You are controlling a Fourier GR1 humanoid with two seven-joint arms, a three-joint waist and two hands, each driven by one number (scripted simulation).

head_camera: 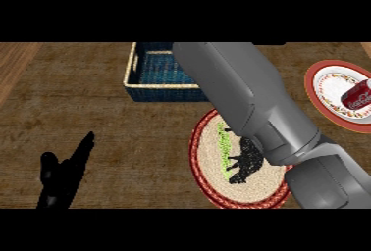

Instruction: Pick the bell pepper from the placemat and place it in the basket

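On the round woven placemat with the red braided rim (pixel 210 188) no bell pepper shows, only a narrow strip of bright green grass in the mat's design, along the left side of a black animal figure. That figure is on the mat's pale middle; the right robot hand does not show there. The grey right forearm (pixel 250 98) is bulky and fills the middle, with a large grey part at the lower right edge and a long slanting part running up to the top of the view, crossing over the right corner of the basket.

Beyond the mat, toward the far edge, stands the dark blue rectangular woven basket with a pale cream rim (pixel 148 73), near the mat but apart from it. Off at the right edge lies a round white plate with a red and patterned border (pixel 326 93), and on it a red soda can with white lettering (pixel 358 96) lying on its side.

At the lower left the black left robot hand (pixel 62 179) is well apart from the mat, its fingers straight and pointing up over the brown wood-grain desk (pixel 94 122)
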